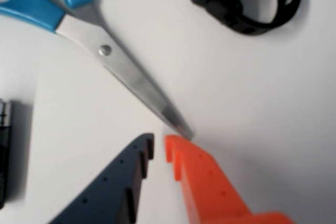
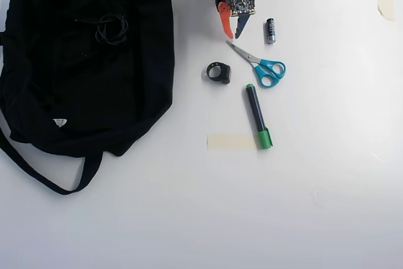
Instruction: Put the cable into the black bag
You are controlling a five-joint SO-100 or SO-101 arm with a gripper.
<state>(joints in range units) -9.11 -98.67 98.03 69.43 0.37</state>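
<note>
In the overhead view the cable [image 2: 112, 29] lies on the bag [image 2: 50, 92], left of the ring [image 2: 218, 72], scissors [image 2: 258, 64] and marker [image 2: 257, 116].

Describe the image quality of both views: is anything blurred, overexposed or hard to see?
Wrist view: soft focus throughout, the scissors and fingers blurred, with soft shadows. Overhead view: sharper, but the white table is nearly washed out, and the cable hardly shows against the black bag.

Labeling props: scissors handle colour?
Blue handles on the scissors, clearest in the overhead view.
</note>
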